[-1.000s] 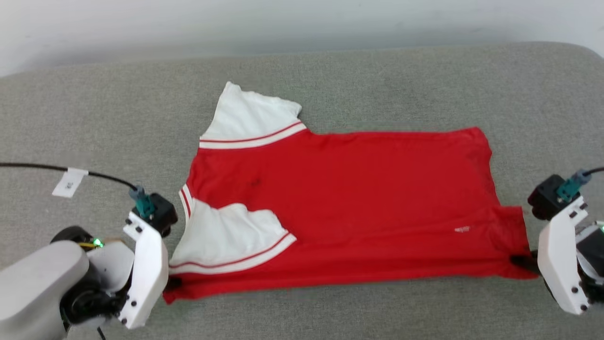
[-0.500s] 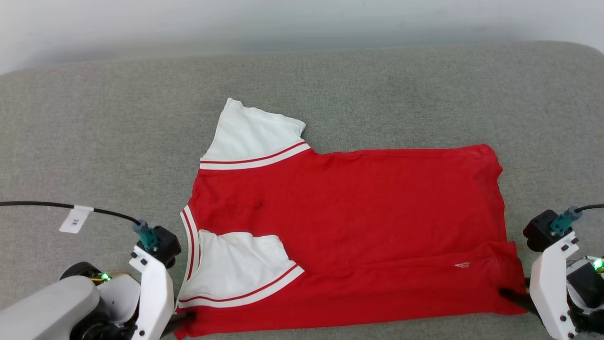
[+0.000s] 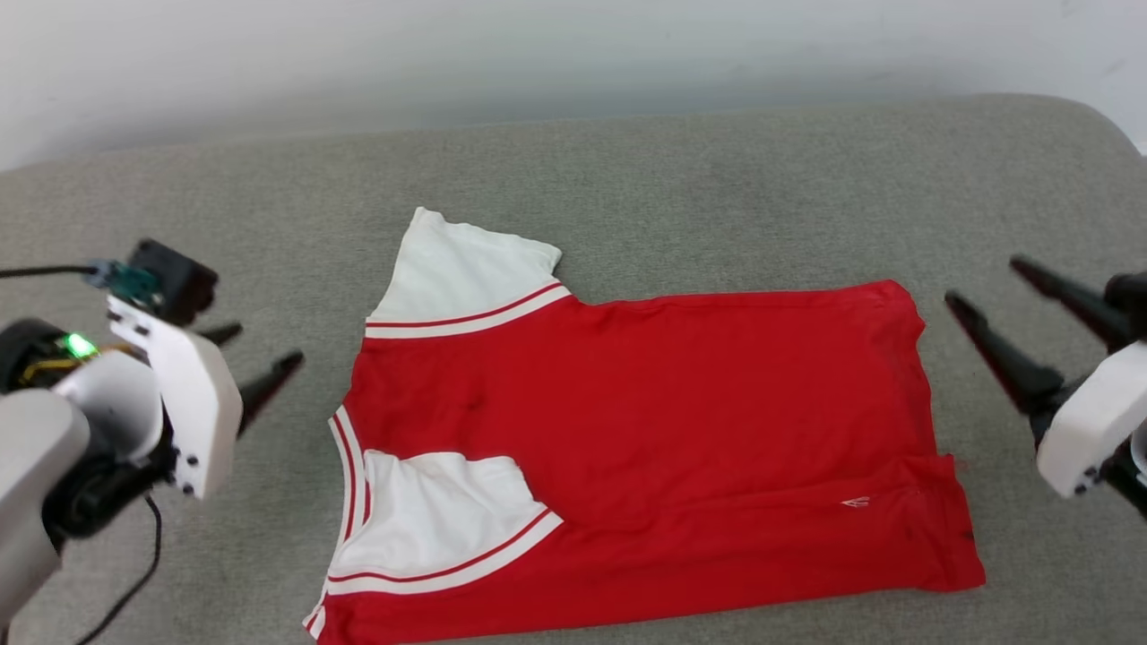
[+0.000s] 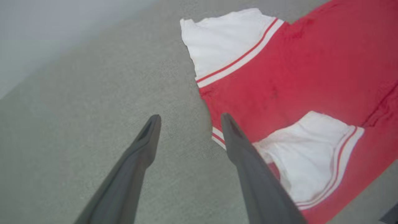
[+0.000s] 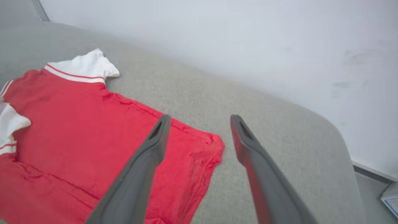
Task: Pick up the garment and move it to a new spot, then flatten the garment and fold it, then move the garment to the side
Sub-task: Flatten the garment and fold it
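Broad grey fabric surface (image 3: 717,179) set against a pale wall (image 3: 538,54). Laid flat on its near middle, the garment (image 3: 681,403): red body, collar end to the left, hem to the right. To the left, clear of the cloth, left claw (image 3: 260,349), fingers spread, nothing between them. To the right, just past the hem's far corner, right claw (image 3: 986,282), likewise spread and empty. Far white sleeve (image 3: 457,260) sticking out onto the grey; near white sleeve (image 3: 430,511) folded in over the red, both with striped trim.
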You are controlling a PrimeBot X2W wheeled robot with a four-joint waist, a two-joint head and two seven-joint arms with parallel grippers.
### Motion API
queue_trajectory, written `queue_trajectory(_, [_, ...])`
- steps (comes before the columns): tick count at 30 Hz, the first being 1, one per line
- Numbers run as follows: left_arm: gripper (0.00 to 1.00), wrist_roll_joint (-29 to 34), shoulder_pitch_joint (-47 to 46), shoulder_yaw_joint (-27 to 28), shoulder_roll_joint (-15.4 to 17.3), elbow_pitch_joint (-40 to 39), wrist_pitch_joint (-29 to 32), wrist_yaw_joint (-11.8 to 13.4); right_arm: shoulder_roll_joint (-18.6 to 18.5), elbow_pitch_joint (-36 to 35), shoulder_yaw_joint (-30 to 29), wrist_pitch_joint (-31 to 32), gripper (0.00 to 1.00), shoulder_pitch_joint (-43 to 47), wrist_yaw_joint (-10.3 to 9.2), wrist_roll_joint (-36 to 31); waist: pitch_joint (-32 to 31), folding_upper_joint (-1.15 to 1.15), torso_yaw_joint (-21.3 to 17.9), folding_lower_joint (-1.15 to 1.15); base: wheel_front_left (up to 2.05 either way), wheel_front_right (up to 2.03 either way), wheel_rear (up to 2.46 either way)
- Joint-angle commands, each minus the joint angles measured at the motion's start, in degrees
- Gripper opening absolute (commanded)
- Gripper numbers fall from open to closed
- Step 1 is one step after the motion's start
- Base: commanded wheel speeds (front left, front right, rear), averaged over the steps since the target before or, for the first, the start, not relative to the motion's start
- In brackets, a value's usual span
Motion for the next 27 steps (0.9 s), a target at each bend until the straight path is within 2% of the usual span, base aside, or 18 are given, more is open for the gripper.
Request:
queue_trajectory(1, [1.00,1.4,-1.5,0.7,-0.6,1.1,-1.4,0.7,2.3,-0.9,-2.6,-2.5,1.00,1.2,-0.07,-2.4,0.6,0.00,-0.8,0.00,0.00,0.00,0.00])
queue_trajectory(5, [1.00,3.7,-4.5,2.0,-2.1,4.4,-3.9,1.9,9.4,-5.4,-10.7,-8.6,1.00,4.2,-0.07,-9.1,2.2,0.00,-2.1,0.00,0.00,0.00,0.00])
queue_trajectory(6, [1.00,3.7,-4.5,2.0,-2.1,4.4,-3.9,1.9,9.4,-5.4,-10.7,-8.6,1.00,4.2,-0.07,-9.1,2.2,0.00,-2.1,0.00,0.00,0.00,0.00])
queue_trajectory(8, [1.00,4.4,-6.6,2.6,-2.9,6.0,-4.4,2.0,13.0,-8.4,-14.0,-10.9,1.00,6.4,-0.07,-12.3,3.3,0.00,-2.8,0.00,0.00,0.00,0.00])
queue_trajectory(14, [1.00,7.2,-14.3,4.0,-5.3,11.3,-3.4,3.2,24.0,-17.8,-20.6,-17.2,1.00,13.1,-0.06,-19.4,7.9,0.00,-4.9,0.00,0.00,0.00,0.00])
queue_trajectory(15, [1.00,8.1,-18.4,4.3,-6.9,13.8,-2.1,3.0,27.5,-19.7,-21.5,-19.3,1.00,15.5,-0.07,-21.1,10.2,0.00,-6.0,0.00,0.00,0.00,0.00])
queue_trajectory(20, [1.00,6.4,-25.0,4.4,-8.7,17.5,5.9,0.8,30.8,-19.4,-21.1,-20.8,1.00,16.8,-0.07,-22.0,14.0,0.00,-8.1,0.00,0.00,0.00,0.00])
queue_trajectory(27, [1.00,2.3,-33.3,2.8,-10.7,20.7,24.1,-1.5,30.9,-17.1,-19.2,-22.5,1.00,14.5,-0.07,-22.0,19.9,0.00,-10.6,0.00,0.00,0.00,0.00])
